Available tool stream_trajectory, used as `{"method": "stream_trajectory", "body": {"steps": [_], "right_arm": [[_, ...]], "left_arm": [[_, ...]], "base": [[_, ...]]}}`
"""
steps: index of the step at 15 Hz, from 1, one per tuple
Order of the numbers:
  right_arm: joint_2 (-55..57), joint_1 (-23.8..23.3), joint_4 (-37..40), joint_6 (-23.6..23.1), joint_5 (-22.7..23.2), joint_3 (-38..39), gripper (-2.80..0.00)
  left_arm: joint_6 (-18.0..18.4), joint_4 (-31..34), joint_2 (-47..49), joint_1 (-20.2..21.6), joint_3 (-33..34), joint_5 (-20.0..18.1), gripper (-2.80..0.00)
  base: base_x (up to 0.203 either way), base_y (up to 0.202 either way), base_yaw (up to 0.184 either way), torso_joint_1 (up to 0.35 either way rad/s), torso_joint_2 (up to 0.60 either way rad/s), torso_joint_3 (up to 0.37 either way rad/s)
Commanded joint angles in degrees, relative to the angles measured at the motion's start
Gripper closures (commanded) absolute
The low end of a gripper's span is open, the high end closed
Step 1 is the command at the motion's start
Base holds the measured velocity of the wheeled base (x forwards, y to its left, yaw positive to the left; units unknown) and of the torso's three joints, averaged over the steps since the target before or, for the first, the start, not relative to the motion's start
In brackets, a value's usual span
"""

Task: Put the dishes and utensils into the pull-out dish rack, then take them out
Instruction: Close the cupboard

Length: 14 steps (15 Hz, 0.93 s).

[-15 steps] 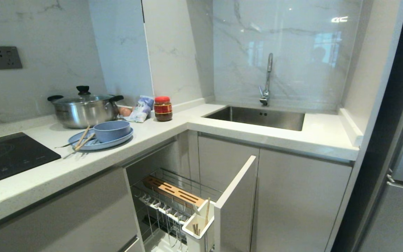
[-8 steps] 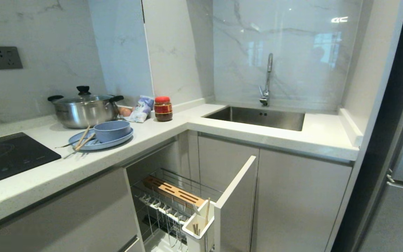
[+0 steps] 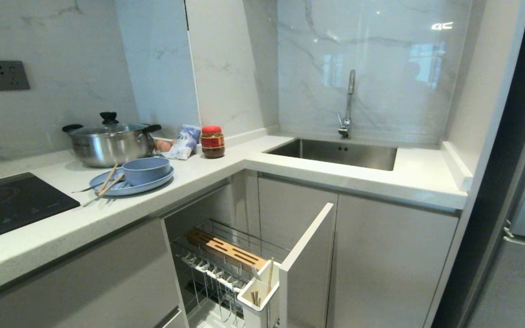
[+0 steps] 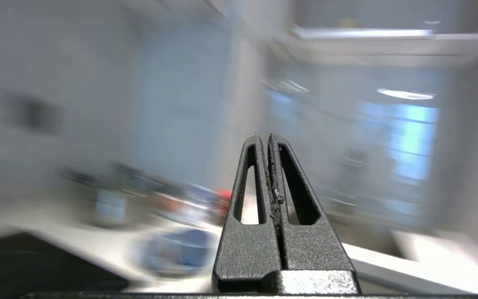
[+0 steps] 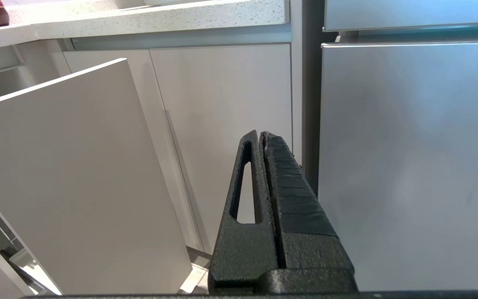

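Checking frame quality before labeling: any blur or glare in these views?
Left wrist view: background smeared by motion blur, only the left gripper sharp. Head view: sharp, window glare on the marble backsplash. Right wrist view: sharp, soft sheen on the steel panel.

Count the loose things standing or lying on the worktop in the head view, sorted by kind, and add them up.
Pale blue plate: 1
Pale blue bowl: 1
Wooden chopsticks: 2
Steel pot with glass lid: 1
Red-lidded jar: 1
Blue and white packet: 1
Total: 7
A thin metal utensil handle juts from the plate; how many lie there cannot be told.
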Motion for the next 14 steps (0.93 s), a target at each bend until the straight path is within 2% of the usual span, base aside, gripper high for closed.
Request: {"method": "stream_trajectory", "body": {"steps": [1, 3, 6, 9, 11, 14], "right_arm": [[-0.2, 0.0, 0.0, 0.0, 0.0, 0.0, 0.0], [-0.2, 0.0, 0.0, 0.0, 0.0, 0.0, 0.0], [-0.2, 0.0, 0.0, 0.0, 0.0, 0.0, 0.0], [-0.2, 0.0, 0.0, 0.0, 0.0, 0.0, 0.0], [-0.2, 0.0, 0.0, 0.0, 0.0, 0.0, 0.0], [-0.2, 0.0, 0.0, 0.0, 0.0, 0.0, 0.0]], "left_arm": [[-9.4, 0.8, 17.8, -8.7, -5.8, -0.9, 0.0], [-14.1, 1.0, 25.9, -16.5, -6.7, -3.2, 0.0], [-16.0, 1.2, 38.7, -25.4, -7.2, -4.9, 0.0], [-17.1, 1.6, 50.1, -31.7, -7.0, -5.4, 0.0], [-18.3, 4.3, 56.2, -34.8, -7.7, -5.7, 0.0], [-18.9, 9.6, 63.2, -38.0, -9.4, -9.9, 0.0]], "base": [[0.0, 0.0, 0.0, 0.0, 0.0, 0.0], [0.0, 0.0, 0.0, 0.0, 0.0, 0.0], [0.0, 0.0, 0.0, 0.0, 0.0, 0.0], [0.0, 0.0, 0.0, 0.0, 0.0, 0.0], [0.0, 0.0, 0.0, 0.0, 0.0, 0.0], [0.0, 0.0, 0.0, 0.0, 0.0, 0.0]]}}
